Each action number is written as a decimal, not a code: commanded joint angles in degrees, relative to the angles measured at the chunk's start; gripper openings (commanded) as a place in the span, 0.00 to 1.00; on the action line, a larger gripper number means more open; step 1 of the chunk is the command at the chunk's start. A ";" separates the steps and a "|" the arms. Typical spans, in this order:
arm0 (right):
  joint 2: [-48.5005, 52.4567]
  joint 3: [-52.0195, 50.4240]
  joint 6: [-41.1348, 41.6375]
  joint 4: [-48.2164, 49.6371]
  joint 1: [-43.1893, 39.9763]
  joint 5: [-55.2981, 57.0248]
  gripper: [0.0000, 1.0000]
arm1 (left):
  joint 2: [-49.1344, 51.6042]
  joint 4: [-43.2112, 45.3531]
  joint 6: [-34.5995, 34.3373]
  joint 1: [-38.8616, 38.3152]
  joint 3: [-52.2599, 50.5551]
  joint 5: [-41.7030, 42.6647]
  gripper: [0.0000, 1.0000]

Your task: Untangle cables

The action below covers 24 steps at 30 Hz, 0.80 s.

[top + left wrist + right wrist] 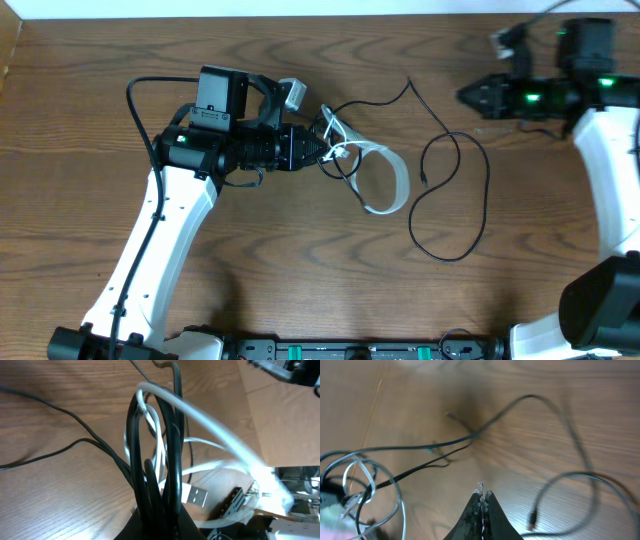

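Note:
The tangle of black and white cables [338,150] sits mid-table, and my left gripper [318,150] is shut on it. In the left wrist view, black cords [172,460] and a white cord [210,422] rise out of my closed left gripper [160,525], with a silver USB plug [194,495] beside them. A white loop [390,180] hangs to the right of the bundle. A single black cable [455,200] lies in a loose loop further right. My right gripper [465,97] hovers at the far right, shut and empty [482,494], above the wood near that cable's plug end [532,521].
The wooden table [300,280] runs to a white edge at the back. The left arm's white link [160,240] slants across the front left. The right arm's white link [610,180] stands along the right edge.

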 commanded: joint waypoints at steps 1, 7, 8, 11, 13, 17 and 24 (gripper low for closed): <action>-0.44 0.61 1.86 -0.79 -4.59 -1.40 0.01 | -1.27 0.07 1.62 0.31 -0.55 -1.73 0.08; -0.44 0.61 -5.97 -1.97 -4.98 -14.84 0.01 | -1.27 0.13 1.09 0.31 -0.55 -1.44 0.08; -0.44 0.61 -7.96 -2.25 -3.54 -16.87 0.04 | -1.27 0.33 -0.09 0.31 -0.55 -1.29 0.08; -0.44 0.61 -9.68 -2.38 0.66 -17.99 0.25 | -1.27 0.74 -3.30 0.31 -0.55 -1.33 0.08; -0.44 0.61 -10.93 -2.32 4.11 -17.97 0.41 | -1.27 0.87 -5.92 0.31 -0.55 -1.31 0.08; -0.44 0.61 -14.27 -0.79 12.09 -15.80 0.56 | -1.27 0.83 -7.45 0.31 -0.55 -1.31 0.08; -0.44 0.61 -14.36 4.70 21.64 -15.80 0.61 | -1.27 0.50 -3.10 0.31 -0.55 -3.10 0.08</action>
